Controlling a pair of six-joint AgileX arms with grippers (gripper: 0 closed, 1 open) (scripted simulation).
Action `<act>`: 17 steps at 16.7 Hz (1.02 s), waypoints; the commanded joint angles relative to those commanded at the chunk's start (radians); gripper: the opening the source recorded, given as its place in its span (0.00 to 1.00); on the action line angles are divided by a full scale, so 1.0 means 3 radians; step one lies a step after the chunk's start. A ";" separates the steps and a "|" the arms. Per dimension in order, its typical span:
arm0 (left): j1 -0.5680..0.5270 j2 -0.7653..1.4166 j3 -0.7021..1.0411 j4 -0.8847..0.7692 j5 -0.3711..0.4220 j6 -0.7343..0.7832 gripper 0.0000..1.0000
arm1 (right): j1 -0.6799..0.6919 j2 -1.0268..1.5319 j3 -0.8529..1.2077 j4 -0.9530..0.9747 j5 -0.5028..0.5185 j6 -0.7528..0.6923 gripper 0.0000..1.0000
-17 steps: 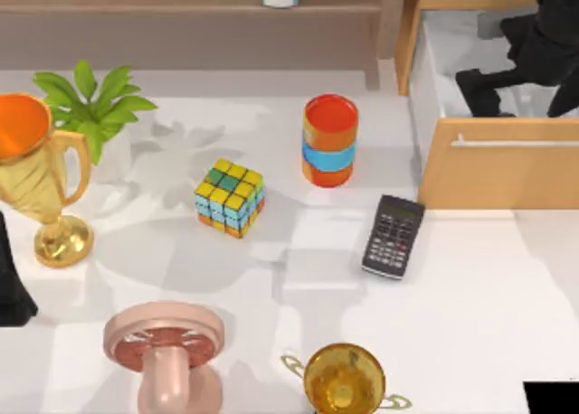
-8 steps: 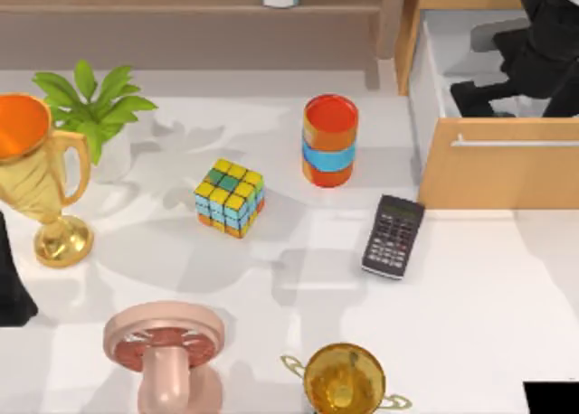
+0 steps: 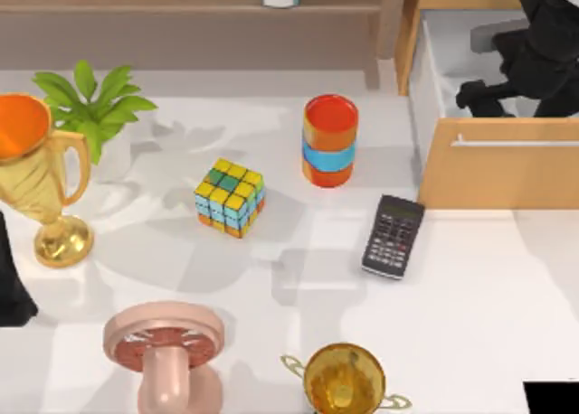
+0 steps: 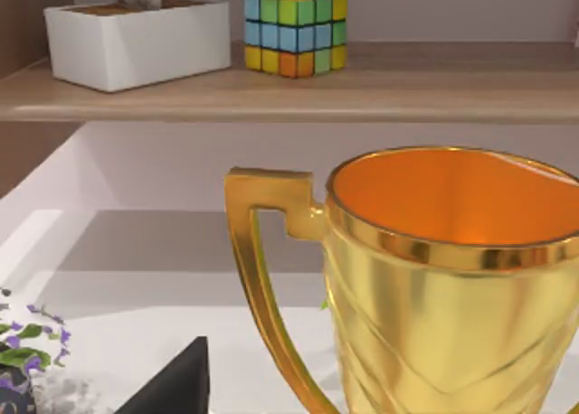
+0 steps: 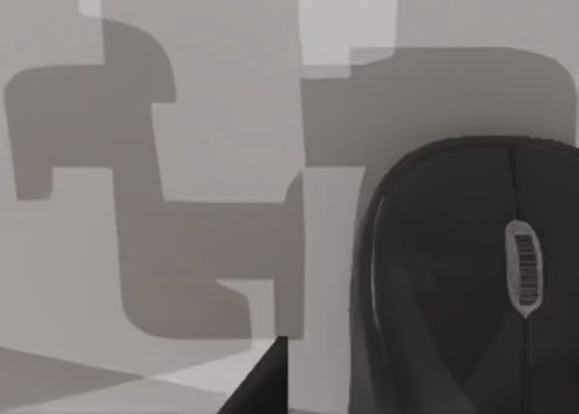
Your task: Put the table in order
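hovering right pincer (image 3: 484, 93) over drawer (image 3: 434, 79), beside table (image 3: 470, 296).

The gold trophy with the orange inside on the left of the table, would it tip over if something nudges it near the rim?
Probably yes. The gold trophy stands tall on a small round foot, with a wide cup on top, so a push high up would likely topple it. Its polished metal-looking wall may slip in a pincer. The handle looks like a steadier grip.
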 joint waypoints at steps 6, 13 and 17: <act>0.0000 0.0000 0.0000 0.0000 0.0000 0.0000 1.00 | 0.0000 0.0000 0.0000 0.0000 0.0000 0.0000 0.10; 0.0000 0.0000 0.0000 0.0000 0.0000 0.0000 1.00 | 0.0000 0.0000 0.0000 0.0000 0.0000 0.0000 0.00; 0.0000 0.0000 0.0000 0.0000 0.0000 0.0000 1.00 | -0.0006 -0.0005 0.0001 -0.0001 -0.0001 0.0005 0.00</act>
